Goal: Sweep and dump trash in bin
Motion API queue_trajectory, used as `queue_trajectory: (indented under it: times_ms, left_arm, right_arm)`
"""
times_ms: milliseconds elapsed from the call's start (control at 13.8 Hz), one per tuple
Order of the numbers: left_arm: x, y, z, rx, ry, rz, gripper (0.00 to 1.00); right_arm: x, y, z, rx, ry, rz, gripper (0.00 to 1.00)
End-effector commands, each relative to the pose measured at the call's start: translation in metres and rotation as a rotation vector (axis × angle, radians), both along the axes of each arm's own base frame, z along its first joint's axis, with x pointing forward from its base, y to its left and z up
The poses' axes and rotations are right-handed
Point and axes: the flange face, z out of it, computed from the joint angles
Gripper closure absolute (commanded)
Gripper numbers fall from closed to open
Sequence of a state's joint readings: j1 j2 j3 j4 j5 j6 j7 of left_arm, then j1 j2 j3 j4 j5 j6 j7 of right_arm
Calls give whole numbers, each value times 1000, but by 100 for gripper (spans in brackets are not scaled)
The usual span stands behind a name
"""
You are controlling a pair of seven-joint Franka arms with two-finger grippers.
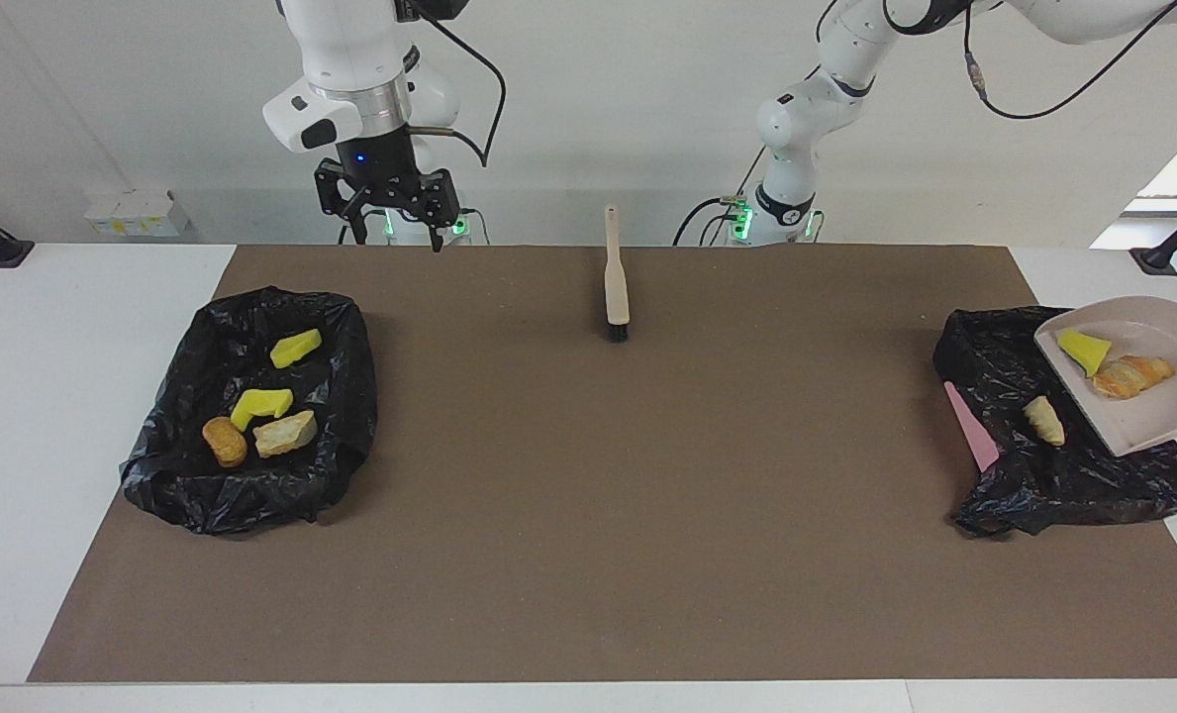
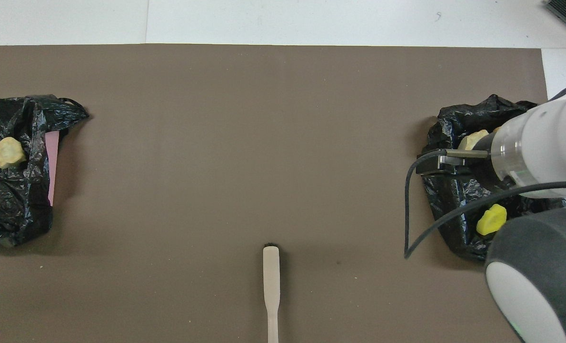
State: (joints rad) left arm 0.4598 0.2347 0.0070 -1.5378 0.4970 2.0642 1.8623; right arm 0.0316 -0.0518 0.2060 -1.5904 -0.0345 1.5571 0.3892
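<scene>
Two bins: black-bag-lined, one at each end of the bench [image 1: 588, 594].

Facing view
- Progress: sweeping looks finished; no trash is showing on the mat; dumping is judged partway.
- Dustpan [image 1: 1142, 381]: tilting over the bin at the left arm's end [image 1: 1043, 475]; yellow sponge wedge [image 1: 1083, 349] and croissant chunk [image 1: 1132, 376] are lying in the pan.
- Left-end bin contents: one pale yellow scrap [image 1: 1044, 420]; pink card [image 1: 972, 426] is sitting at its rim.
- Right-end bin [image 1: 251, 411]: holding two yellow sponge bits [image 1: 296, 348], [image 1: 261, 404] and two brown bread chunks [image 1: 224, 441], [image 1: 285, 434].
- Brush [image 1: 616, 287]: lying at mid-bench near the robots, untouched.
- Right end effector [image 1: 395, 213]: hanging released, fingers apart, high up by the right-end bin's inner side; arm moving.
- Left end effector: out of frame; cannot tell its grip.

Overhead view
- Left-end bin [image 2: 6, 200]: pale scrap [image 2: 10, 152] inside; dustpan not showing.
- Right-end bin [image 2: 454, 200]: mostly covered by the right arm; one yellow bit [image 2: 491, 220] showing.
- Remaining: tipping out the last two pieces.
</scene>
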Motion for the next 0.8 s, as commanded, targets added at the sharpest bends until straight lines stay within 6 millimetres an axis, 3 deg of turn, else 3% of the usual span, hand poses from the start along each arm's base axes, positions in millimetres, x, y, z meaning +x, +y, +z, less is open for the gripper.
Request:
queue_trajectory:
  times_ms: [0, 73, 363, 727]
  left_arm:
    - [-8, -9, 20, 93, -2, 28, 100]
    - [-10, -10, 27, 127, -4, 30, 100]
    - [-10, -53, 60, 233, -18, 51, 100]
    - [0, -111, 66, 374, -6, 119, 100]
  right_arm:
    - [6, -25, 5, -6, 21, -30, 0]
    - [7, -34, 6, -2, 22, -46, 0]
    - [8, -62, 5, -10, 50, -24, 0]
    - [8, -76, 17, 0, 42, -45, 0]
